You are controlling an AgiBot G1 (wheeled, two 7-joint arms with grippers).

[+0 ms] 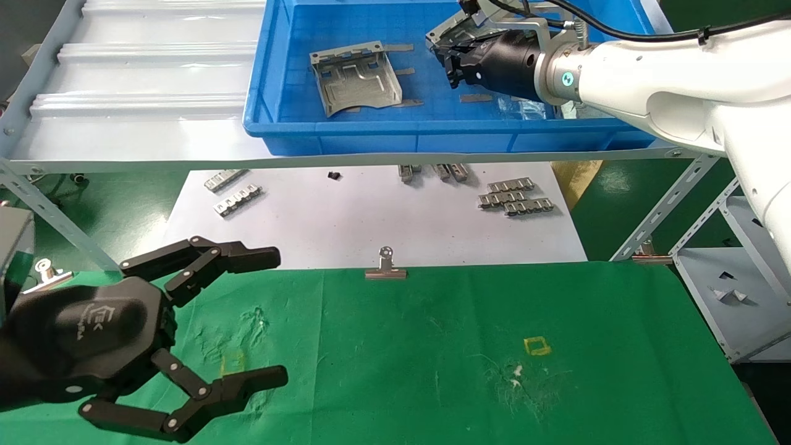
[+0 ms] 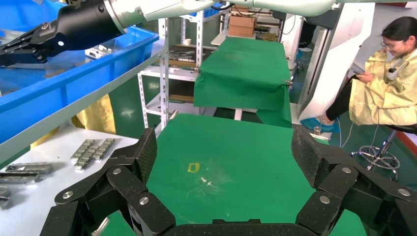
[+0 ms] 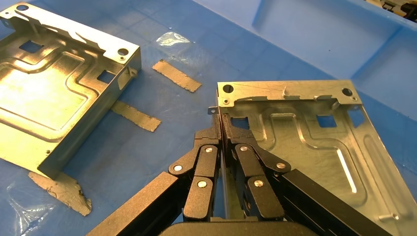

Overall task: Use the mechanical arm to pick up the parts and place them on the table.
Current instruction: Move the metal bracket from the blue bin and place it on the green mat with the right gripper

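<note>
I had the right gripper (image 3: 221, 129) inside the blue bin (image 1: 272, 117), its fingers pinched tight on the folded rim of one metal part (image 3: 305, 142). A second part (image 1: 356, 78) lay nearby in the bin. My left gripper (image 1: 272, 315) hung spread wide over the green table (image 1: 432, 346).

1. The right gripper (image 3: 221, 129) is showing black fingers (image 3: 205, 164) with silver rivets.
2. The part (image 3: 305, 142) pinched between those fingers is shining grey, with embossed channels.
3. The second part (image 3: 54, 93), well apart from them, is shining grey too.
4. The bin (image 1: 371, 133) under them is looking bright blue.
5. The table (image 1: 432, 371) beside the black left gripper (image 1: 272, 315) fingers is showing green cloth with a yellow square mark (image 1: 536, 345).
</note>
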